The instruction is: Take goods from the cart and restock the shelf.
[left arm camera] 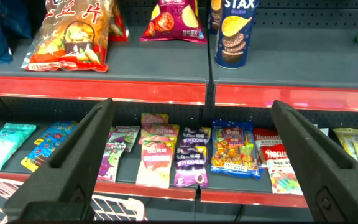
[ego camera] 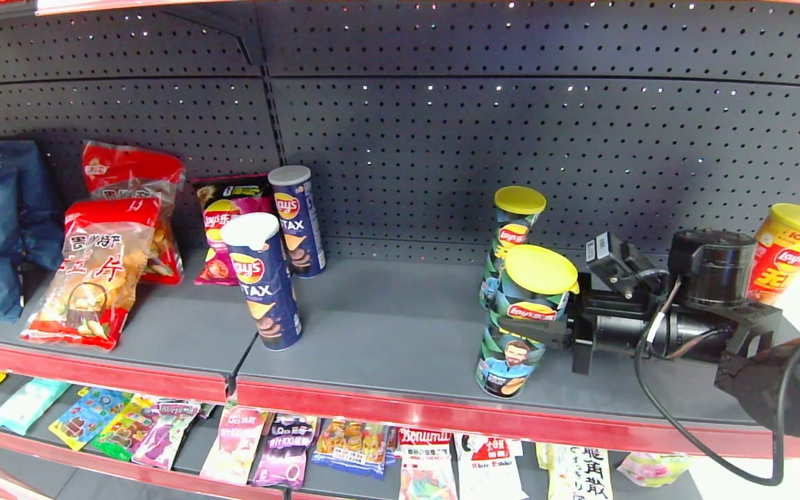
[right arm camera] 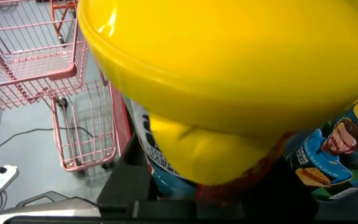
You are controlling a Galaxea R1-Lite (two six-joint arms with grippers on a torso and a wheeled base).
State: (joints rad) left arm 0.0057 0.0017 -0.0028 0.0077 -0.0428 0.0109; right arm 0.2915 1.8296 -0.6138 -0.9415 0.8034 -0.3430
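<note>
Right tool (ego camera: pixel 551 328), lower right, grips the upright green can (ego camera: pixel 511 354) side-on at the shelf's (ego camera: pixel 386 333) front edge; left tool (left arm camera: pixel 185 155) spread wide, empty.

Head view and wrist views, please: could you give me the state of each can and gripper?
front green can: upright, lidded, gripped
right gripper: shut on front green can
rear green can: upright, lidded
red can: upright, lidded
front blue can: upright, lidded
rear blue can: upright, lidded
left gripper: open, empty
</note>
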